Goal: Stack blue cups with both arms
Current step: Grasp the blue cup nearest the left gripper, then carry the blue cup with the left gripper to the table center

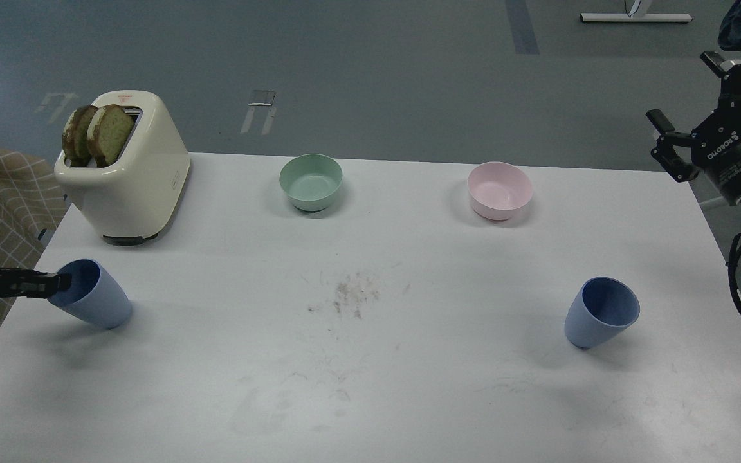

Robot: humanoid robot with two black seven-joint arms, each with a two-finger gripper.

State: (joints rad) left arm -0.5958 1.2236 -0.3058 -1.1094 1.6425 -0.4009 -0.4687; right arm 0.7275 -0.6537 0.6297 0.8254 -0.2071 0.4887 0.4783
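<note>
- On the white surface (370, 386) stands a cream toaster (129, 173), far back on the left side, with two slices of bread (97, 135) poking out of the top.
- Right of the toaster sits a green bowl (311, 182), and further right a pink bowl (500, 190). Both stand upright and well apart.
- In front of the toaster, near the left edge, is the left blue cup (95, 299). It looks tipped, with its mouth toward the left.
- The left tool (55, 283) comes in from the left edge, and its dark tip is at the rim of that cup. It looks like it is pinching the rim, but the tip is dark and small, so I cannot tell if it is clenched.
- Far right of the toaster, and nearer the front, stands the right blue cup (601, 313), alone with nothing touching it.
- The right tool (682, 106) hangs in the air past the right edge of the surface, well apart from that cup. Its fingers (669, 151) are spread and grasp nothing.
- Some greyish scuff marks are in the middle, between the two cups.
</note>
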